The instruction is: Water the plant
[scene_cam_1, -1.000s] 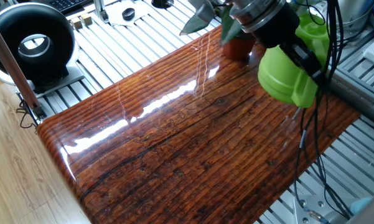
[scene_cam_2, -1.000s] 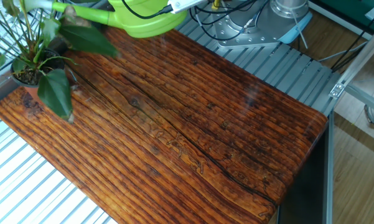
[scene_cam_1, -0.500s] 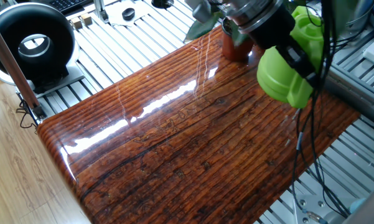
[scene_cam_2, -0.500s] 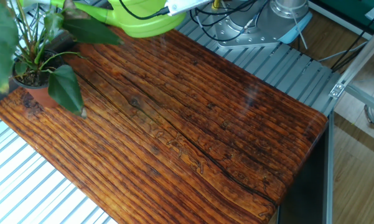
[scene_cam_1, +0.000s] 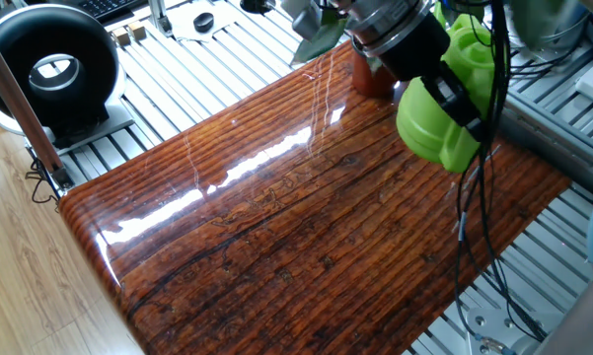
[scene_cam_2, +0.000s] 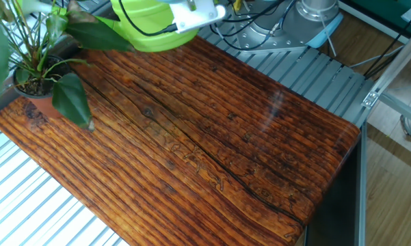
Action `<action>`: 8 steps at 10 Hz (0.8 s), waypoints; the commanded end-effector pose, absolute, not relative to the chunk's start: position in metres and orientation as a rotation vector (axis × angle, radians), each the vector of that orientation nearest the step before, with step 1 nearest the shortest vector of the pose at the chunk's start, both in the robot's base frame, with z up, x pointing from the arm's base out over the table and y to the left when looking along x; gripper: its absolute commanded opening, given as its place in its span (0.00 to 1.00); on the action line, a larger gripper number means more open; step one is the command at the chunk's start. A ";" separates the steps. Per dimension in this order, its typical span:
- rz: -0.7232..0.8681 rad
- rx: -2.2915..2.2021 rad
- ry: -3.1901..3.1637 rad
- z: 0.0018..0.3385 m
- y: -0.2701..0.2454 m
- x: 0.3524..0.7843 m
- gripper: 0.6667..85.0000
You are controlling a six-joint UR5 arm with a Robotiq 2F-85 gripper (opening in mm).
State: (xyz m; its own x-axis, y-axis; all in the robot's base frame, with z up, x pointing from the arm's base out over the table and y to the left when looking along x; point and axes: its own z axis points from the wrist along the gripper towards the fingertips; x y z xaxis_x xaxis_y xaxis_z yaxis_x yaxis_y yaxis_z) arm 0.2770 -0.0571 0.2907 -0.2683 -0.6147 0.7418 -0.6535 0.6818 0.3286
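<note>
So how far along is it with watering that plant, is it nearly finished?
Partway. Done: the green watering can is off the wooden table, carried in the air. In hand: its spout reaches among the leaves of the plant. No water is visible, so pouring appears left. The pincer is visible at the can's handle.

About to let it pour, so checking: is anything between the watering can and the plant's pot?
Nothing visible. The lime-green watering can hangs above the table, its spout reaching among the plant leaves; only those leaves lie between.

The claw's fingers are visible in front of the watering can [scene_cam_1: 436, 108]; the plant [scene_cam_2: 37, 65] is cropped.
</note>
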 end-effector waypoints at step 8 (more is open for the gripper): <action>-0.002 0.891 -2.230 0.247 -0.019 0.303 0.01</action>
State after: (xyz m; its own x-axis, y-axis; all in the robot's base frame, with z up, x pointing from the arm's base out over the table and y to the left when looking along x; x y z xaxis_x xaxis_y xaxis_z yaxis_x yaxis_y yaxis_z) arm 0.3028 -0.0213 0.2467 -0.4824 -0.6139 0.6248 -0.6137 0.7459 0.2590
